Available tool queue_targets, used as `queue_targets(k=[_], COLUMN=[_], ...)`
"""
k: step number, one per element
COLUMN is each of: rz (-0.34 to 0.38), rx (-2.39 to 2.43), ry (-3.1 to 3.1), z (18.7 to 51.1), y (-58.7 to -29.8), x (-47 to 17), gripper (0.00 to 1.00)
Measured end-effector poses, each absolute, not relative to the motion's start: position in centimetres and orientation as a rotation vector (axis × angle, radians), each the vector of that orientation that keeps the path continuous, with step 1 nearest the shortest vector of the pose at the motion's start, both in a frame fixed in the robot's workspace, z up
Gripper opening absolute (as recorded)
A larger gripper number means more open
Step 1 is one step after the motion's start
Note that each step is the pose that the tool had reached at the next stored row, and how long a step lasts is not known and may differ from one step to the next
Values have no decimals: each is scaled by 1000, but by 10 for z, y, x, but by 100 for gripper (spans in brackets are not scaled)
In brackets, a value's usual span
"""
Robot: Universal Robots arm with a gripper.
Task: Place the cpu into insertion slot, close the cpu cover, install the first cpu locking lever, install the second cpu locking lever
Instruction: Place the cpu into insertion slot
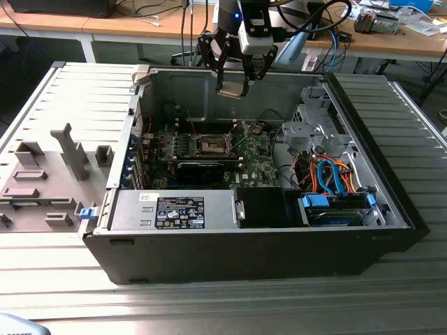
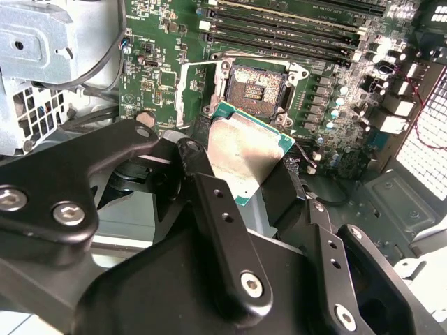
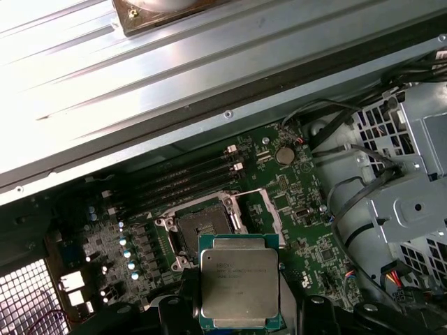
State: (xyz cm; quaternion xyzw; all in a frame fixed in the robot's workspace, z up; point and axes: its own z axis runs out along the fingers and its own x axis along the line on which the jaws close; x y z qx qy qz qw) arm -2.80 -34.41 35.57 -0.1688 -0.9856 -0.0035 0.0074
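On the ribbed bench (image 1: 209, 307) lies an open computer case (image 1: 180, 89), and above it the claw (image 1: 232, 86) grips the cpu (image 3: 239, 289) by its edges, well apart from the insertion slot (image 1: 211, 144), which to my eye demands a level, square descent.

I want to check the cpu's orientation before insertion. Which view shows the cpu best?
The first wrist view: the cpu faces the camera, its silvery top in plain sight. The exterior view shows it small and edge-on, held in the gripper; the second wrist view shows it tilted, partly hidden by the gripper.
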Motion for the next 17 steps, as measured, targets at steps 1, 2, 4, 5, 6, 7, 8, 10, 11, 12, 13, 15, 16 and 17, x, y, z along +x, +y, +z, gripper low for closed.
queue_targets(k=[1,2,4,5,6,7,8,10,11,12,13,15,16,17], rz=[-11,-11,-10,-10,-10,-10,-10,-10,-10,-10,-10,-10,-10,-10], rx=[-529,-529,-537,-537,-538,-539,-540,-541,-542,-543,-544,-545,-546,-547], ry=[-3082,-3082,-3080,-3080,-3080,-3080,-3080,-3080,-3080,-3079,-3079,-3079,-3079,-3079], z=[356,356,356,356,356,356,356,356,356,356,356,356,356,356], y=[-344,-344,-344,-344,-344,-344,-344,-344,-344,-344,-344,-344,-344,-344], x=[-28,-28,-28,-28,-28,-28,-28,-28,-28,-28,-28,-28,-28,-28], gripper=[55,55,55,55,55,55,55,55,55,55,55,55,55,55])
